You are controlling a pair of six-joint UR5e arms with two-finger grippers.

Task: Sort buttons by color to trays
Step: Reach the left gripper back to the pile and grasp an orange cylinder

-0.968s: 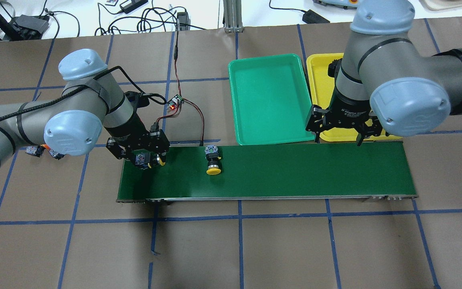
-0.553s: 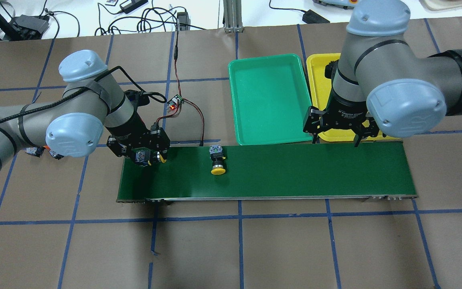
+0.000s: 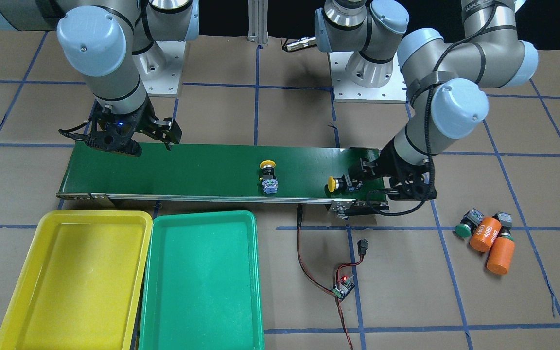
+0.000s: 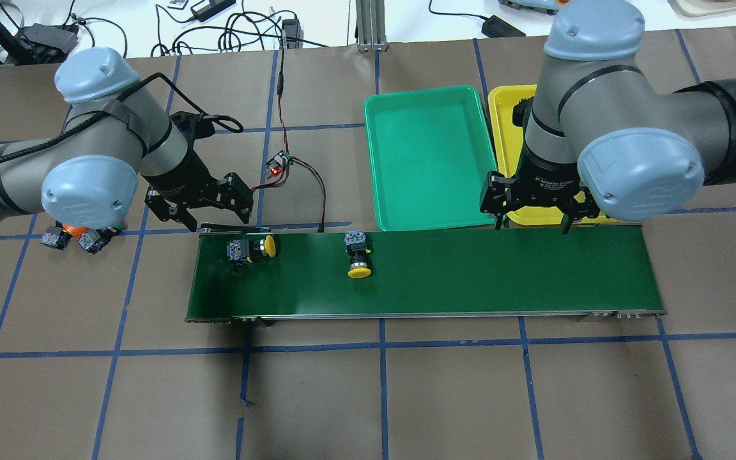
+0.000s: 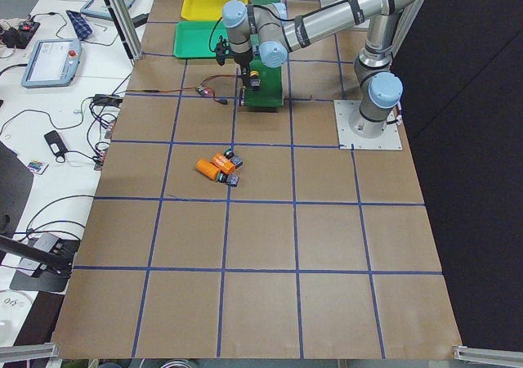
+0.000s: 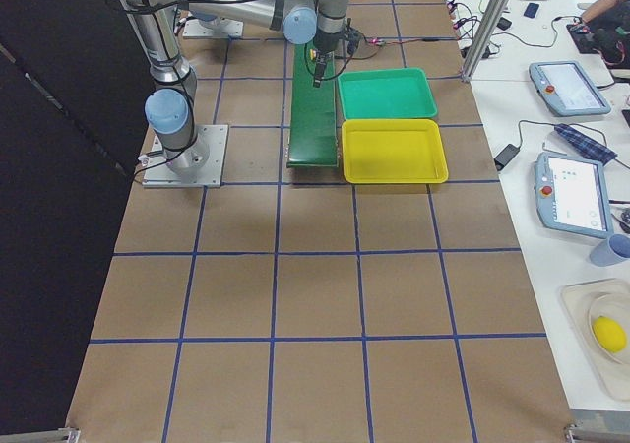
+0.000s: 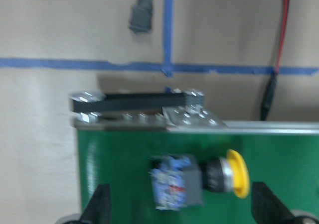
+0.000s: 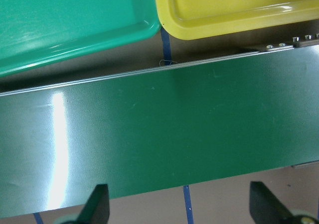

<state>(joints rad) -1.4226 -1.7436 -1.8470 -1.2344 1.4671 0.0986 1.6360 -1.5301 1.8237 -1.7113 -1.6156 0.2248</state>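
The conveyor belt (image 4: 444,268) is dark green with a silver edge rail. Two buttons lie on it, each with a yellow cap, a black collar and a blue-grey body: the end yellow button (image 4: 251,248) toward the belt's 9 o'clock and the middle yellow button (image 4: 358,254). In the overhead view, at 12 to 1 o'clock of the belt, the green tray (image 4: 429,160) is a bright mint green. The yellow tray (image 4: 502,140) is plain bright yellow.

The table cover (image 4: 406,396) is brown, crossed by a grid of blue tape lines. The left arm (image 4: 16,172) and right arm (image 4: 694,108) are grey with pale blue joint caps. The left gripper (image 4: 205,214) and right gripper (image 4: 532,220) are black.

At 4 o'clock of the front-facing view, a green-capped button (image 3: 463,229) lies by orange cylinders (image 3: 484,234) with dark 4680 lettering. The circuit board (image 3: 343,288) shows a red light and has red and black wires.
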